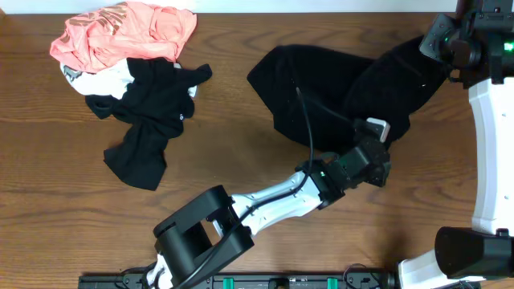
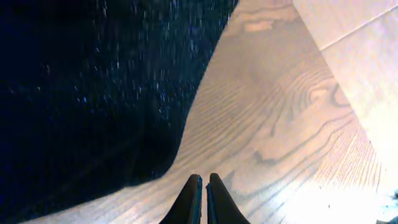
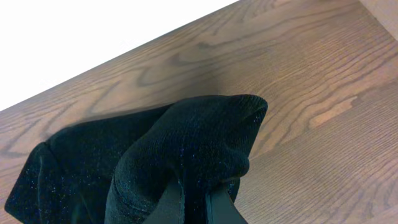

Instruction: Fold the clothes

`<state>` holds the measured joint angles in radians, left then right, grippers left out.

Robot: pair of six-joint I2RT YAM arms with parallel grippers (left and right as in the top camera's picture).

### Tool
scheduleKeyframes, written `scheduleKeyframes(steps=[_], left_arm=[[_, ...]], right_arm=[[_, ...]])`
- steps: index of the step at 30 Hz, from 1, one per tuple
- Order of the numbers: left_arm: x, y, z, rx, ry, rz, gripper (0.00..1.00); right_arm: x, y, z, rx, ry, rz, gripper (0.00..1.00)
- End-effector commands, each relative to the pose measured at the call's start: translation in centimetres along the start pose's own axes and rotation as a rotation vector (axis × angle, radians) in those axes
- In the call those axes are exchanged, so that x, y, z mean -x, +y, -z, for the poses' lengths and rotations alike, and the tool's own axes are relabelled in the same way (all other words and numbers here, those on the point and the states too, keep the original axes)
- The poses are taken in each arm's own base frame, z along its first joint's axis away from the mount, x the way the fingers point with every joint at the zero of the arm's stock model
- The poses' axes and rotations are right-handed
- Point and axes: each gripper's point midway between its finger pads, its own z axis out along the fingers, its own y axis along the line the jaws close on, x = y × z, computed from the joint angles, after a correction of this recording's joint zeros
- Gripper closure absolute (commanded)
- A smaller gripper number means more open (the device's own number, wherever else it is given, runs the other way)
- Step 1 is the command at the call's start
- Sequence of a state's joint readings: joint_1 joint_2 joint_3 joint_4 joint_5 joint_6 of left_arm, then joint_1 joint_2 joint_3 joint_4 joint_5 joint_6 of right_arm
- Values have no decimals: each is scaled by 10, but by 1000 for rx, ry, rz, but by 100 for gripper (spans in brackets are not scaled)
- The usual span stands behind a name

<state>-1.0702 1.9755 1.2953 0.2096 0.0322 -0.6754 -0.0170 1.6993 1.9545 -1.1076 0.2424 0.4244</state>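
A black garment (image 1: 321, 88) lies spread at the table's far right. My right gripper (image 3: 194, 202) is shut on a bunched edge of it (image 3: 199, 143) and holds that corner lifted at the far right (image 1: 430, 44). My left gripper (image 2: 204, 186) is shut and empty, its tips over bare wood just off the garment's near edge (image 2: 93, 106); in the overhead view it sits at the garment's front edge (image 1: 377, 164).
A pile of clothes lies at the far left: a pink shirt (image 1: 120, 32), a white piece (image 1: 100, 80) and a black garment (image 1: 148, 120). A white wall or floor edge shows beyond the table (image 2: 360, 37).
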Motion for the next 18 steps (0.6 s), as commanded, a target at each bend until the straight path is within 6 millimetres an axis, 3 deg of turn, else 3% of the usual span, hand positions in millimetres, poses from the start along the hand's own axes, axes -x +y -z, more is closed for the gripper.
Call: scheduleKeyframes(steps=[1, 5, 8, 11, 18], left_arm=[[5, 8, -9, 40, -60, -25, 94], [1, 12, -22, 48, -106, -13, 93], [1, 12, -30, 29, -127, -12, 83], [0, 11, -32, 25, -132, -53, 55], [5, 7, -31, 22, -150, -234, 19]], right_arm=[[12, -3, 12, 0, -44, 1, 99], [12, -3, 12, -1, -43, 1, 99], [11, -3, 12, -2, -41, 1, 99], [11, -3, 12, -3, -38, 2, 99], [10, -3, 12, -3, -37, 3, 98]])
